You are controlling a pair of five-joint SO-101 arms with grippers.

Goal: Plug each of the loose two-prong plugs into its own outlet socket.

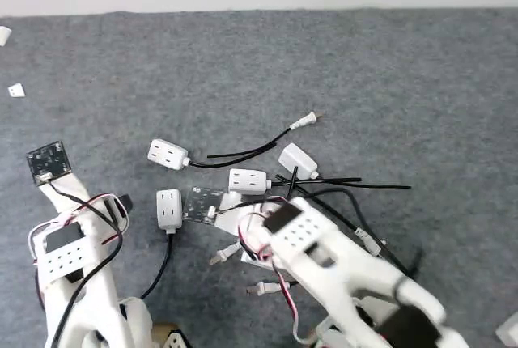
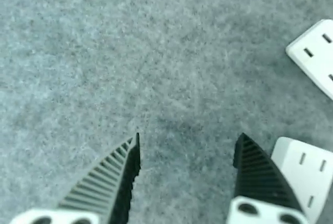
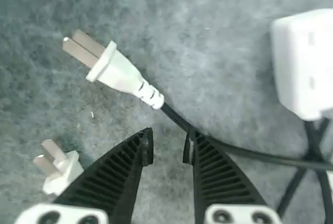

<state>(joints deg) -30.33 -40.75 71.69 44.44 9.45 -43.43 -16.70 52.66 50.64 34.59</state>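
Grey felt-covered worktop (image 1: 388,57). Progress: zero plugs seated afa we can see, so the whole task is left.

We count 3 loose plugs. A white two-prong plug on a black cord (image 3: 112,70) lies flat w/ prongs bare. A second white two-prong plug (image 3: 57,169) lies near it, both by the arms' edge of the worktop. A third white plug on a black cord (image 1: 305,121) sits past the middle toward the far edge, also free.

Sockets, mid-worktop:
- white plastic outlet socket w/ a black cord (image 1: 168,154)
- second white socket (image 1: 168,208), on the arms' side of it
- third white socket (image 1: 248,180)
- fourth white socket (image 1: 297,159)

Slots we can see look empty.

Right gripper (image 3: 169,140): jaws nearly together w/ a narrow gap, clamped on nothing, and the first plug's cord passes right at one fingertip.

Left gripper (image 2: 188,148): jaws wide apart and empty over bare felt. What we take for the second socket is just beside one finger.

We judge the step in hand is the grasp on the first plug.
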